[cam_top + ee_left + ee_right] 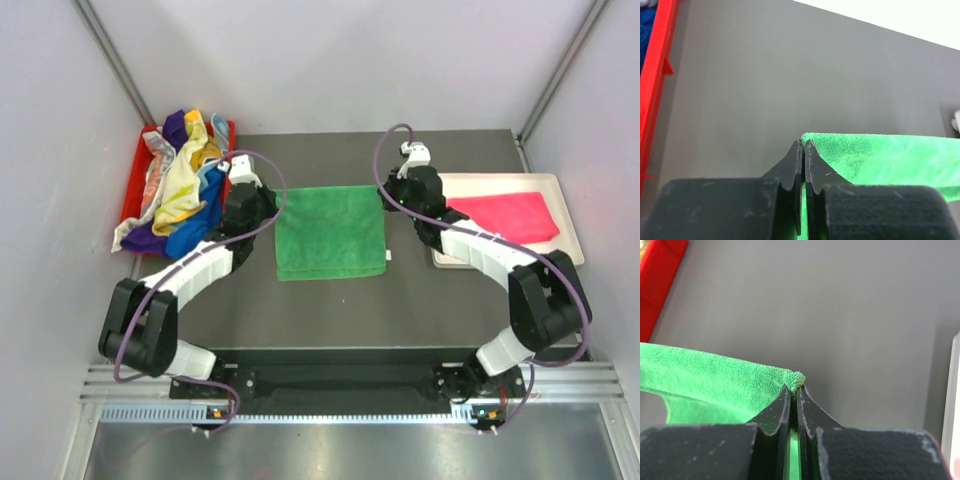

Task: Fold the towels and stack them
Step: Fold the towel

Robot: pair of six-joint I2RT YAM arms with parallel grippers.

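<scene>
Green towel (pixel 331 232) is held up by its far corners over the dark surface (pixel 330 310) between the two arms, roughly square, with its near edge flat.

Left claw (pixel 803 145): jaws pressed together, no gap at the tips. The towel's far left corner meets the tips, and green shows in the slit lower down between the fingers. It reads as a pinch on that corner, though the pinched cloth itself is hidden behind the fingers. In the top view the wrist body covers this corner.

Right claw (pixel 794 387): jaws likewise closed, with a small nub of green cloth bunched at the tips, so it grips the far right corner. From there the towel's edge runs off the left of the right wrist view, raised with a shadowed fold beneath. How high it sits off the surface cannot be judged.

Red bin (pixel 229 131) stands at the far left, mostly buried under a heap of towels (pixel 185 185) in purple, yellow, blue and white. They are tangled, so no count is possible, and several hang over the bin's near rim. The left wrist view catches only a red edge of the bin and some cloth in it.

White tray (pixel 565 215) sits at the right, its near left corner covered by the right arm. Pink towel (pixel 510 215) lies flat in it, and its layers are not discernible.
</scene>
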